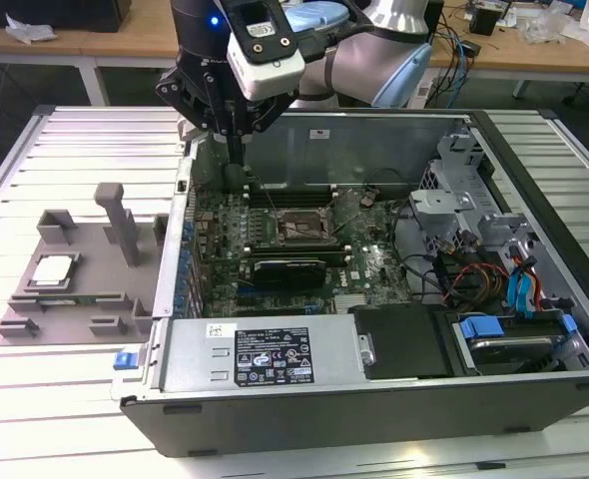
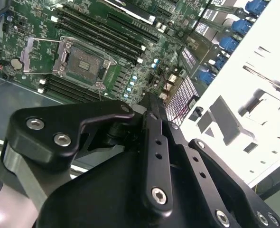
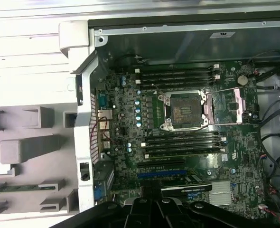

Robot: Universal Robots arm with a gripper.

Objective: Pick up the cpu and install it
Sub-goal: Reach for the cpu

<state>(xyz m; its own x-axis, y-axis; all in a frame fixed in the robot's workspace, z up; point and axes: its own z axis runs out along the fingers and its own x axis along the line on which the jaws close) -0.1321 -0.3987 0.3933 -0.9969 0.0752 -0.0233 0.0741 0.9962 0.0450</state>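
Note:
The cpu (image 1: pixel 55 269), a small pale silver square, lies in the grey holder (image 1: pixel 75 299) on the slatted table, at the exterior view's left of the open computer case. My gripper (image 1: pixel 237 165) hangs over the case's back corner nearest the holder, above the green motherboard (image 1: pixel 275 239), well away from the cpu. In the second wrist view the black fingers (image 2: pixel 152 142) press together at the gripper's tip (image 2: pixel 152 102) with nothing between them. The empty socket (image 1: pixel 299 228) (image 2: pixel 83 61) (image 3: pixel 185 110) sits mid-board, its metal cover (image 3: pixel 232 102) swung open beside it.
The case's metal wall (image 1: pixel 180 230) stands between holder and motherboard. A grey post (image 1: pixel 120 222) rises from the holder. Dark memory slots (image 3: pixel 178 76) flank the socket. A black card (image 1: pixel 290 269), cables (image 1: pixel 464 274) and drive bays (image 1: pixel 514 329) crowd the rest of the case.

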